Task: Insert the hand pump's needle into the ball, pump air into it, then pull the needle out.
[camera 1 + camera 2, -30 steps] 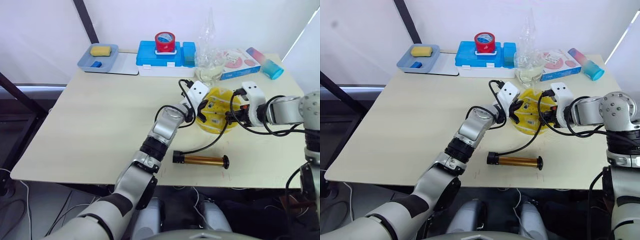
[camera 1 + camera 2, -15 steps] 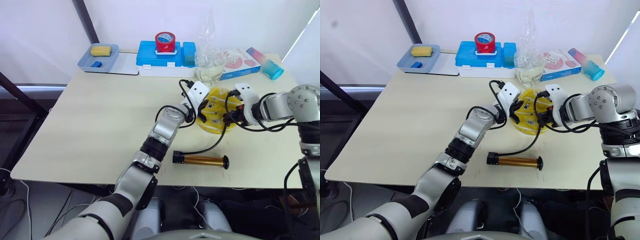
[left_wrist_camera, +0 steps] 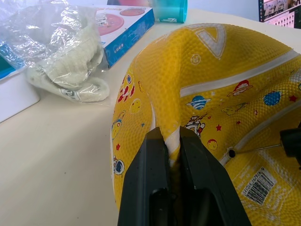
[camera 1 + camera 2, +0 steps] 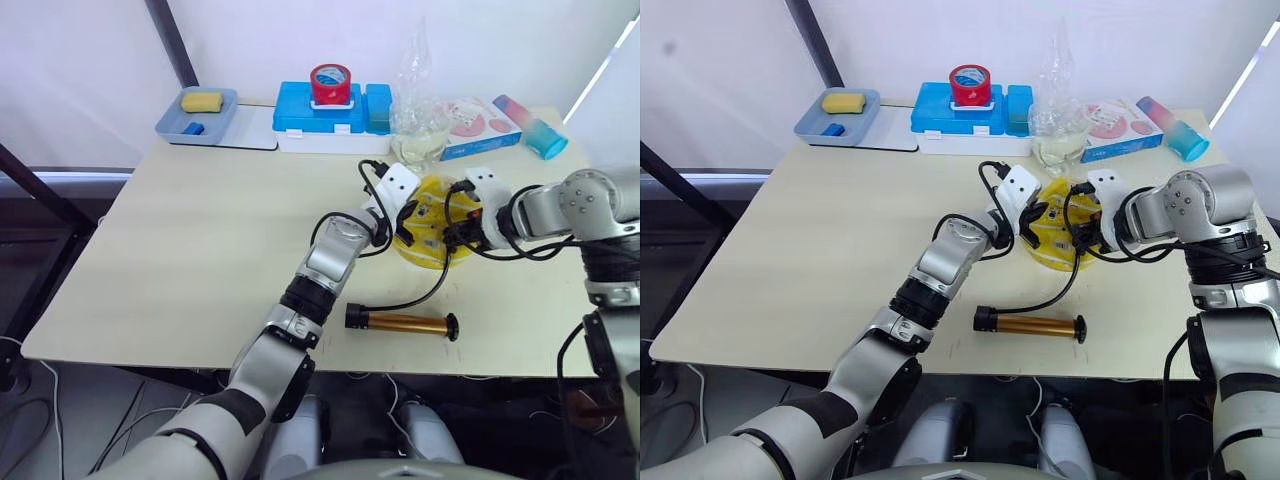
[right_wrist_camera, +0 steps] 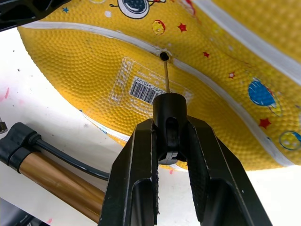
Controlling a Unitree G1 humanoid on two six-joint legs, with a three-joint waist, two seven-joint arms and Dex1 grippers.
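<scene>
Head views: the ball (image 4: 432,233) sits on the table (image 4: 200,250) between the two grippers, limp and caved in. It looks light and soft, likely to fold or slide under a push, so it needs bracing by a pinched fold. The pump (image 4: 402,321) lies near the front edge, its hose (image 4: 432,285) curving up to the ball.

Left wrist view: the left gripper (image 3: 172,136) is clenched on a raised crease of the ball's skin, fingers (image 3: 153,155) nearly closed on the thin fold. The rubber is pebbled and should not slip.

Right wrist view: the right gripper (image 5: 170,129) grasps the black needle holder (image 5: 169,113), jaws narrowly apart around it. The thin needle (image 5: 166,75) has its tip at the valve hole (image 5: 163,56), just above the barcode label (image 5: 143,92). It looks easy to bend, so the push should run straight.
</scene>
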